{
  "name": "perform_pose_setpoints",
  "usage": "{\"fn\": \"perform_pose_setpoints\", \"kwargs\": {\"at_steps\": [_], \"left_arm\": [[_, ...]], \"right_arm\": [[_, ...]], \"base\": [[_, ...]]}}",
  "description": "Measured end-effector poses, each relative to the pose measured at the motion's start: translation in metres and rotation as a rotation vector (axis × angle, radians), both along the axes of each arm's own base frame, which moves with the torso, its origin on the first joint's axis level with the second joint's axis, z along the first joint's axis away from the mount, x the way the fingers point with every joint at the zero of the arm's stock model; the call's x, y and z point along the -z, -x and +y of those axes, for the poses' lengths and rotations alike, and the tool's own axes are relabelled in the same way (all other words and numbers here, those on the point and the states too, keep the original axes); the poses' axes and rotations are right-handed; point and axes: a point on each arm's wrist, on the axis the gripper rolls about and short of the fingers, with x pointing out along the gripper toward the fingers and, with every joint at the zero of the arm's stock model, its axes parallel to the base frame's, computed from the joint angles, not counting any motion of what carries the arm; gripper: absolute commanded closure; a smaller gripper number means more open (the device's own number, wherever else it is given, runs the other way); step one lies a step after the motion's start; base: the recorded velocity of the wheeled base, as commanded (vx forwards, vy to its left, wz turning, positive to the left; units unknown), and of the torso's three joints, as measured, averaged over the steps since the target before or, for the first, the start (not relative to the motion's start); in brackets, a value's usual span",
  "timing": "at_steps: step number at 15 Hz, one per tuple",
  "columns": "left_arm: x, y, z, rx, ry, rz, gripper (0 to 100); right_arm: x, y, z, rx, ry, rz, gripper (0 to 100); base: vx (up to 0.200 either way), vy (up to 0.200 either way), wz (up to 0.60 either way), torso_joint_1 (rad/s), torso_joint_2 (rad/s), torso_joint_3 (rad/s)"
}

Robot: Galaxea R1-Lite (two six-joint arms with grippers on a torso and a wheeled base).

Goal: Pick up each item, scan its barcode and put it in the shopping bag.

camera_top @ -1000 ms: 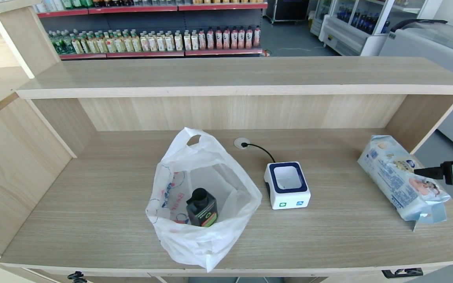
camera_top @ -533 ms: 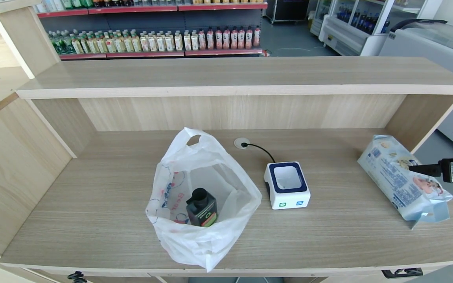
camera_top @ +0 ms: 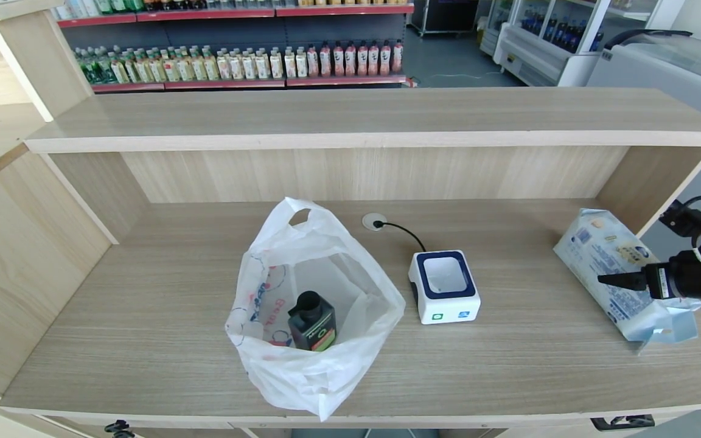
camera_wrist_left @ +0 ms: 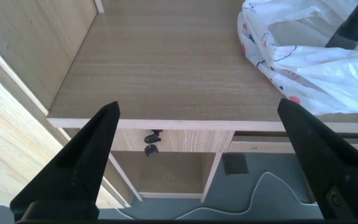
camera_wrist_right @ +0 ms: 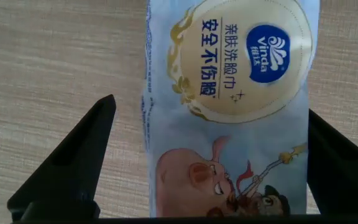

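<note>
Pack [camera_top: 594, 252] of tissues lies flat at the right end of the worktop [camera_top: 143, 316], well apart from the scanner [camera_top: 445, 286]. Right claw [camera_wrist_right: 210, 109] hangs over it, fingers spread wide on either side of the pack, gripping nothing; cannot tell if they touch it. Shopping bag [camera_top: 326, 365] stands open just left of the scanner, dark bottle [camera_top: 312, 322] upright inside. Left claw [camera_wrist_left: 197, 107] is held back in front of the worktop's left part, away from the bag, fingers wide apart, empty.
</note>
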Motion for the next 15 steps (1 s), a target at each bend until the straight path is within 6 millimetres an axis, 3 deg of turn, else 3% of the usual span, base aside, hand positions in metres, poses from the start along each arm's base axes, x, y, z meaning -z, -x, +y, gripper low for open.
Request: {"fn": "perform_pose_setpoints", "kwargs": {"at_steps": [6,7,15], "left_arm": [[0.000,0.000,0.000,0.000,0.000,0.000,0],[0.000,0.000,0.000,0.000,0.000,0.000,0],[0.000,0.000,0.000,0.000,0.000,0.000,0]], "right_arm": [[0.021,-0.001,-0.005,-0.025,0.029,0.051,0],[0.025,-0.001,-0.007,-0.029,0.034,0.058,100],[0.033,-0.006,-0.015,-0.024,0.043,0.063,100]], "base": [[0.000,0.000,0.00,0.000,0.00,0.000],[0.000,0.000,0.00,0.000,0.00,0.000],[0.000,0.000,0.00,0.000,0.00,0.000]]}}
